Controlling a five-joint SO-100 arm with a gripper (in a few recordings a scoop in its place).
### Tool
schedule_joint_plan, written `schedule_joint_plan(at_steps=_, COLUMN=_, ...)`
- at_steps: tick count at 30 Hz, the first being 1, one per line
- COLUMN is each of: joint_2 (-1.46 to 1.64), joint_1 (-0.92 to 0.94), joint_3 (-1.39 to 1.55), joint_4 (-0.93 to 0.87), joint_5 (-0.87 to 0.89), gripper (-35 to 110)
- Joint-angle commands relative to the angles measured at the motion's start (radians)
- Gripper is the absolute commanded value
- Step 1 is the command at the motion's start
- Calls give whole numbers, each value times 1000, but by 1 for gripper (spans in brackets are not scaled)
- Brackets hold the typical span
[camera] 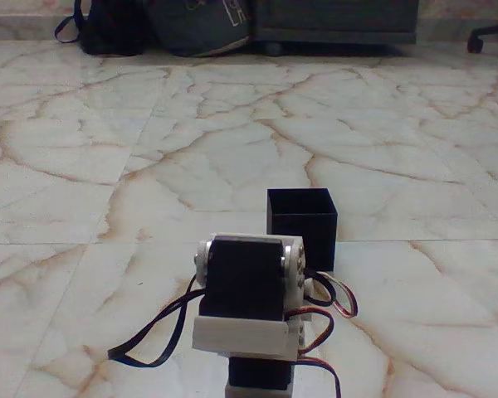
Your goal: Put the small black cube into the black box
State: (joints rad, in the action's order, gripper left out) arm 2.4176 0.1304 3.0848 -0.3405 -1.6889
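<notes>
The black box [302, 224] stands upright on the marble floor just right of centre, its open top facing up and its inside dark. Directly in front of it, at the bottom of the fixed view, rises the white arm [249, 303] with a black servo block and looping wires; it covers the box's lower left corner. The small black cube is hidden or out of view. The gripper's fingers are out of view too.
The floor is pale marble tile [108, 166] with brown veins, wide and bare around the box. Dark bags [162, 25] and a low piece of furniture [340, 21] line the far wall. A chair's wheeled foot [491, 37] sits at the far right.
</notes>
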Motion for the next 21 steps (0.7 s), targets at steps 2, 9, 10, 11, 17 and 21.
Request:
schedule_joint_plan(at_steps=2, joint_2=38, joint_1=20, joint_3=-3, joint_4=-133, joint_5=-57, gripper=5)
schedule_joint_plan(at_steps=9, joint_2=38, joint_1=9, joint_3=-3, joint_4=-379, joint_5=77, gripper=5)
schedule_joint_plan(at_steps=10, joint_2=38, joint_1=8, joint_3=-3, joint_4=-388, joint_5=150, gripper=5)
schedule_joint_plan(at_steps=11, joint_2=38, joint_1=9, joint_3=-3, joint_4=-388, joint_5=210, gripper=4)
schedule_joint_plan(at_steps=17, joint_2=17, joint_1=15, joint_3=-3, joint_4=-371, joint_5=186, gripper=3)
schedule_joint_plan(at_steps=21, joint_2=12, joint_1=17, joint_3=-3, joint_4=-367, joint_5=186, gripper=3)
